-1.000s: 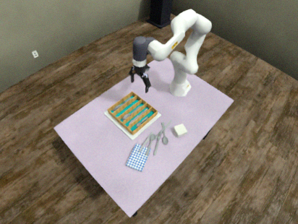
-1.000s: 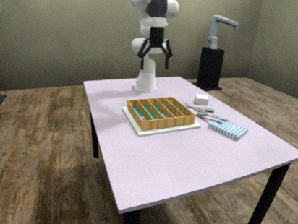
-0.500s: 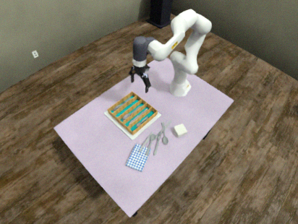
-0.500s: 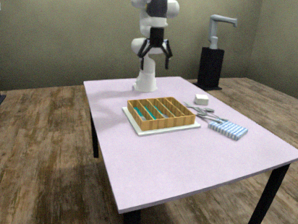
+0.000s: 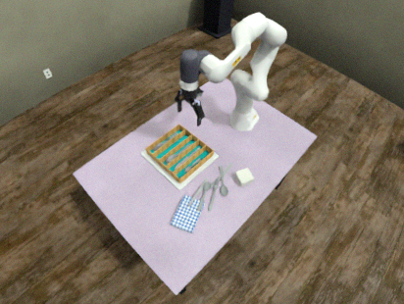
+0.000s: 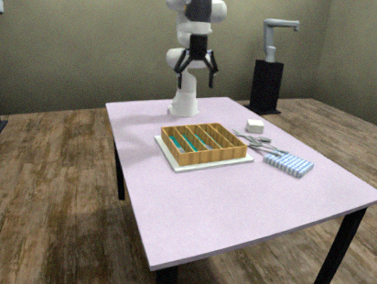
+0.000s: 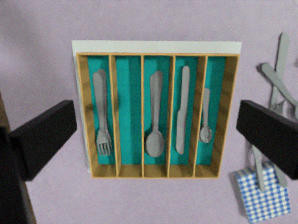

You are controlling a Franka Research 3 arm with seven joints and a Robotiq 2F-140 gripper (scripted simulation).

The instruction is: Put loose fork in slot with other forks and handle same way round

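Wood floor & grey-green walls surround a lilac table. Loose fork looks dull grey, slim, long-handled; tines blurry, so ID approx. It's on the table beside the tray, in a loose cutlery pile, crossed w/ a spoon. In wrist view its handle end is at the bottom, opposite to the tray fork's, which lies in the far-left slot, tines down.

Arm is bent over, wrist high; gripper hangs above table nr tray, pointing down, fingers spread wide, nothing btwn them. Checked cloth sits under some handles; white block nr pile.

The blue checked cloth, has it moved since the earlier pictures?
No, the cloth lies at the same spot relative to the tray.
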